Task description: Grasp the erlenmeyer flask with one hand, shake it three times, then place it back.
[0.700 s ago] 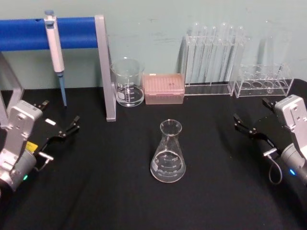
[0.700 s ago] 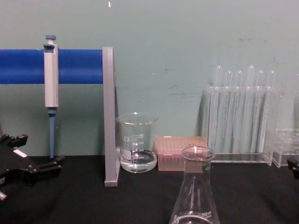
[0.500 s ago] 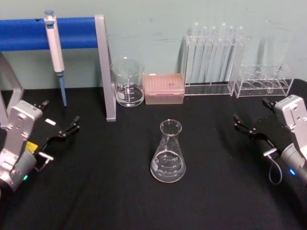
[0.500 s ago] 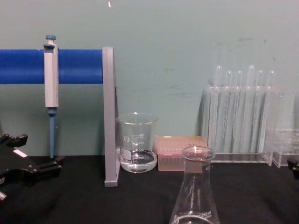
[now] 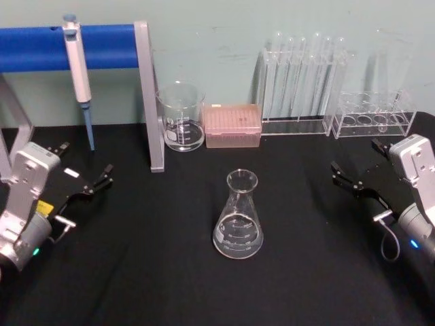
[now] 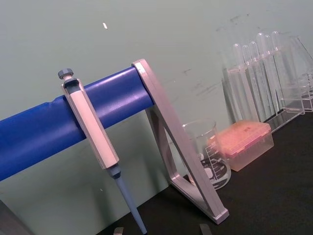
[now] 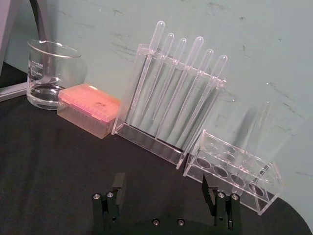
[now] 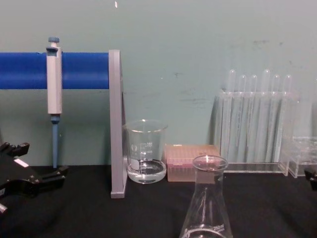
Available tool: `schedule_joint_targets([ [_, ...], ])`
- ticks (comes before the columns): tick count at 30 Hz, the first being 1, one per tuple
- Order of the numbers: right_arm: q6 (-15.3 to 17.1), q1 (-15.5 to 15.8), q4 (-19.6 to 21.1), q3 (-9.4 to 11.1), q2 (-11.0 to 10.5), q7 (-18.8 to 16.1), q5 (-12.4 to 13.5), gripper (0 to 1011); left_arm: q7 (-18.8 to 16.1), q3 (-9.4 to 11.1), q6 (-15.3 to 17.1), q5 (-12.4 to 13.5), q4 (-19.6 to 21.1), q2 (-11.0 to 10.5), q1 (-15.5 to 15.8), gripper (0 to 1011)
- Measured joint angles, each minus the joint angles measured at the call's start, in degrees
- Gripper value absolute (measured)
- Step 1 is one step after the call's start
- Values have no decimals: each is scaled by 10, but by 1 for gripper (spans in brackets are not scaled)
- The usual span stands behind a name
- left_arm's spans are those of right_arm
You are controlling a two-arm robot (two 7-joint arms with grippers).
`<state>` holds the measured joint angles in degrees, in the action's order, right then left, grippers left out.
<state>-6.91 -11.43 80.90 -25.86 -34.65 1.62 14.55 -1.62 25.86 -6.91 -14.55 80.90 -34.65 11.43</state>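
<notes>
I see black tabletop point(image 5: 136, 272), green wall point(image 5: 224, 61) | erlenmeyer flask point(image 5: 238, 219) upright at centre, untouched | left gripper point(image 5: 83, 164) at left edge, right gripper point(image 5: 354, 156) at right edge: both spread, empty

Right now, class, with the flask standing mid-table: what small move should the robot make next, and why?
Probably reach the right gripper inward toward the neck of the erlenmeyer flask. The flask stands upright and untouched on the black table. Both the right gripper and the left gripper sit open at the sides, apart from it, so nothing is grasped yet. Either arm looks able to serve.
</notes>
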Motion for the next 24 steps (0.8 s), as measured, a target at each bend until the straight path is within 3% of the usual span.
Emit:
schedule_joint_targets([
  [14,7,5,4,12,-3,-18,-5,1000,0,0,0,0,0,0,0,1001],
  [24,31,39,44,54,-27,-81,59,1000,0,0,0,0,0,0,0,1001],
])
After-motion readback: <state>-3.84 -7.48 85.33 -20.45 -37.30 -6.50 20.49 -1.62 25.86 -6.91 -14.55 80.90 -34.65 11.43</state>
